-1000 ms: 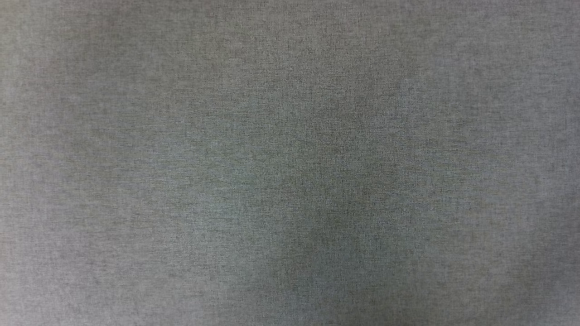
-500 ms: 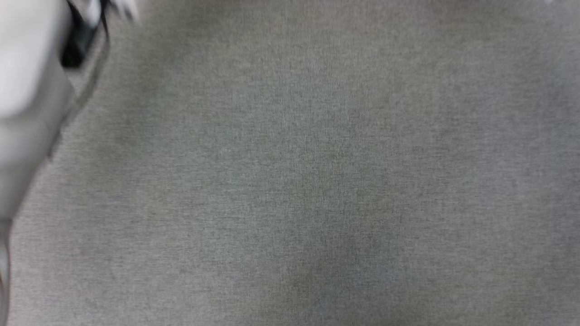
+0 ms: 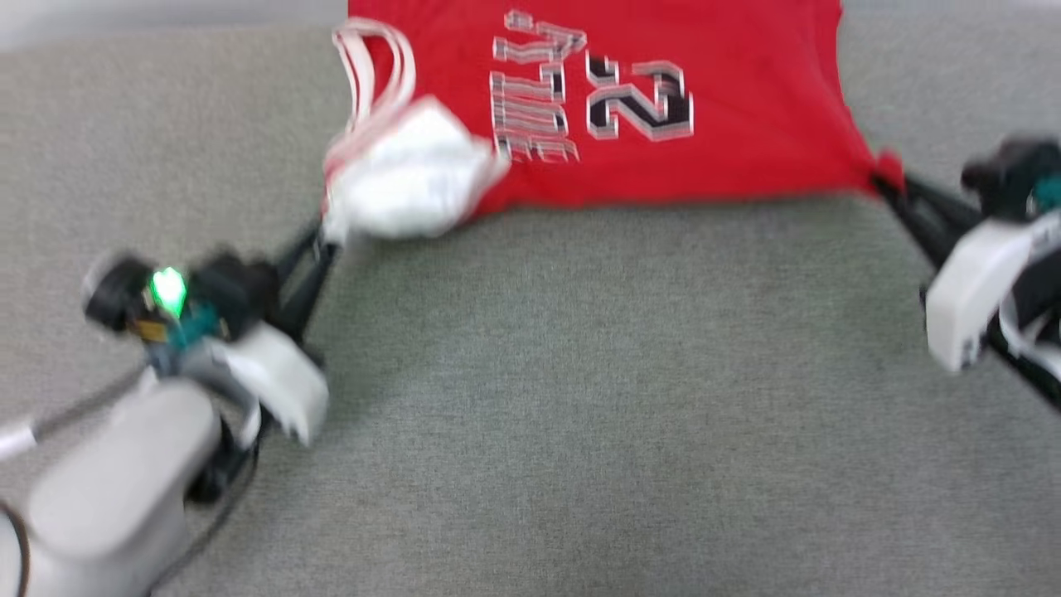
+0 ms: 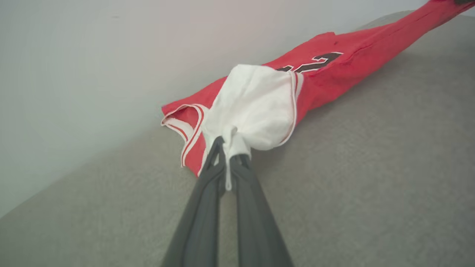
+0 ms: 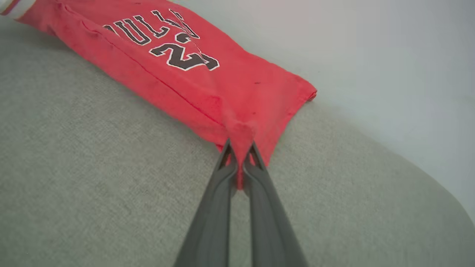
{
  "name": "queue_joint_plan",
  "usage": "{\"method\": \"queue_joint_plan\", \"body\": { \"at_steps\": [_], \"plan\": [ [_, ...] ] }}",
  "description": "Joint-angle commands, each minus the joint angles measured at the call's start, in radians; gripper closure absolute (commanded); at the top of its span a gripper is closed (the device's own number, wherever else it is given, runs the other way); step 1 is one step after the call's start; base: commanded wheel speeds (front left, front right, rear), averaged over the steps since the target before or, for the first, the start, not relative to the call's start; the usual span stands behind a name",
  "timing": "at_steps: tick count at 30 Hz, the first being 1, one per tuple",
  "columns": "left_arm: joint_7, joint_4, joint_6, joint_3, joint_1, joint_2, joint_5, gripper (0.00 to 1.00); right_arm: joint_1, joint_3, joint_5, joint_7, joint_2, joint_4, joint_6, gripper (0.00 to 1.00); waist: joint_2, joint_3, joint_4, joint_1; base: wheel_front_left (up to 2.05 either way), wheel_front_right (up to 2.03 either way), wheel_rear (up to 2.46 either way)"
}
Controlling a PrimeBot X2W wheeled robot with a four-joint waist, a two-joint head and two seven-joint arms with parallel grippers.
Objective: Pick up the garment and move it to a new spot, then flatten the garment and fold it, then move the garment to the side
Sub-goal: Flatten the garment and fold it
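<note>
the garment (image 3: 746,99) lay stretched along the far edge of the grey fabric surface (image 3: 580,373), printed side up. left pincer (image 4: 227,157) was clenched on its bunched white sleeve (image 4: 256,107). right pincer (image 5: 240,157) was clenched on the red corner at the opposite end. head view was blurred.

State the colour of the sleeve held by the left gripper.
White sleeve, best in the left wrist view.

The head view is taken from above, angled forward and down onto the grey counter (image 3: 580,398); the frame is blurred. Each wrist view is taken low and close along its own pincer, the left pincer (image 4: 228,152) and the right pincer (image 5: 240,146), toward the counter's far edge. The garment (image 3: 746,124) is shared by all three views.
</note>
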Motion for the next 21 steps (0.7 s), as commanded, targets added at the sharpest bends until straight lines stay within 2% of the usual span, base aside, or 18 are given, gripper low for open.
{"method": "queue_joint_plan", "body": {
  "at_steps": [1,9,21],
  "plan": [
    [0.0,-0.021,0.01,-0.01,0.04,0.01,-0.006,1.0,0.042,-0.015,0.007,0.003,-0.011,-0.02,-0.001,1.0,0.0,-0.039,-0.004,0.0001,0.0,0.0,0.0],
    [0.035,-0.165,0.081,-0.1,0.294,0.075,-0.029,1.0,0.371,-0.131,0.031,0.074,-0.057,-0.155,-0.001,1.0,0.0,-0.131,0.004,0.0001,0.0,0.0,0.0],
    [0.049,-0.254,0.146,-0.185,0.533,0.1,-0.087,1.0,0.856,-0.385,-0.012,0.192,-0.015,-0.361,-0.001,1.0,0.0,-0.246,0.016,0.0001,0.0,0.0,0.0]
  ]
}}
